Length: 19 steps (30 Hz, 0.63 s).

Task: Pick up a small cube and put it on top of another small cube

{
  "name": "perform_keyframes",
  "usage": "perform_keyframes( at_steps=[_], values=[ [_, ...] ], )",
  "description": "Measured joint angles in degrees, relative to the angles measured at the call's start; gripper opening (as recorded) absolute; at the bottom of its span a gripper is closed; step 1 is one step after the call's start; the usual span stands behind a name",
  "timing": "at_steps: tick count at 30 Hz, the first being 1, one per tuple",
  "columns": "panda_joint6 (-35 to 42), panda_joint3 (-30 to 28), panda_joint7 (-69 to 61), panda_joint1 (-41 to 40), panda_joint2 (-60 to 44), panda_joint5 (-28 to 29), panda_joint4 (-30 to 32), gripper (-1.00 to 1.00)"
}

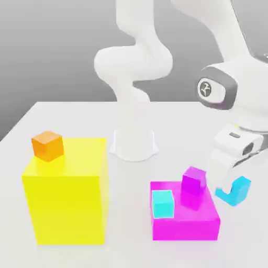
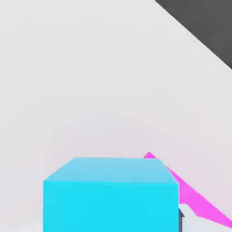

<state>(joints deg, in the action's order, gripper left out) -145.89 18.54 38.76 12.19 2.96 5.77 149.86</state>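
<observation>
The end effector (image 1: 232,184) is clamped on the sky-blue small cube (image 1: 235,190), which hangs a little clear of the bench (image 1: 73,112) at about four o'clock from the robot's base (image 1: 133,144) in the exterior view. In the hand view the same cube (image 2: 111,195) sits close under the camera, its top face level, with a sliver of the magenta block (image 2: 199,199) beyond it.

Just beside the held cube, toward nine o'clock, lies the flat magenta block (image 1: 184,215). On it rest a greener turquoise cube (image 1: 163,203) at its near corner and a purple cube (image 1: 193,182) further back. Well apart, at the exterior view's left, a big yellow block (image 1: 68,191) carries an orange cube (image 1: 47,145).

To do this step well, I'd say the lift should go straight up until the cube clears the purple one, then travel level. The grip should stay square so the cube lands flat and centred on its target, with the release coming only once it rests there.
</observation>
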Motion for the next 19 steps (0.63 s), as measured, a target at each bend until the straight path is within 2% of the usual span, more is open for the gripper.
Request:
perform_keyframes(
  at_steps=[10,12,16,17,19],
  values=[
    [7.76,-6.71,-17.49,5.55,21.05,-11.84,12.2,-1.0],
    [5.71,-7.2,-18.86,6.04,20.62,-12.71,13.77,-1.0],
    [-3.37,-6.51,-18.78,5.59,13.52,-12.46,15.76,-1.0],
    [-5.06,-6.37,-18.67,5.48,12.14,-12.32,16.07,1.0],
    [-5.06,-6.37,-18.67,5.48,12.14,-12.32,16.07,1.0]
  ],
)
